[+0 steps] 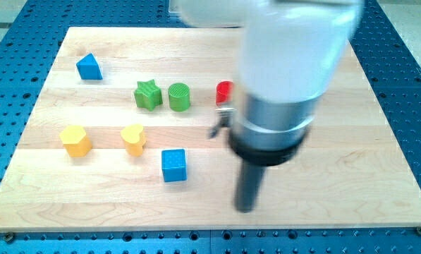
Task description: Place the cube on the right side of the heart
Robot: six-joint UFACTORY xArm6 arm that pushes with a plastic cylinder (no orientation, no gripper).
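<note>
The blue cube [173,165] sits on the wooden board [90,197] below the middle. The yellow heart [133,138] lies just up and to the left of the cube, a small gap apart. My tip [246,207] rests on the board to the right of the cube, about a hundred pixels away and a little lower. The rod rises into the large white and grey arm body, which hides part of the board's upper right.
A blue triangular block [89,67] lies at the upper left. A green star [148,94] and a green cylinder [179,97] sit side by side above the heart. A red block [224,91] is partly hidden by the arm. A yellow hexagon-like block [75,140] lies left of the heart.
</note>
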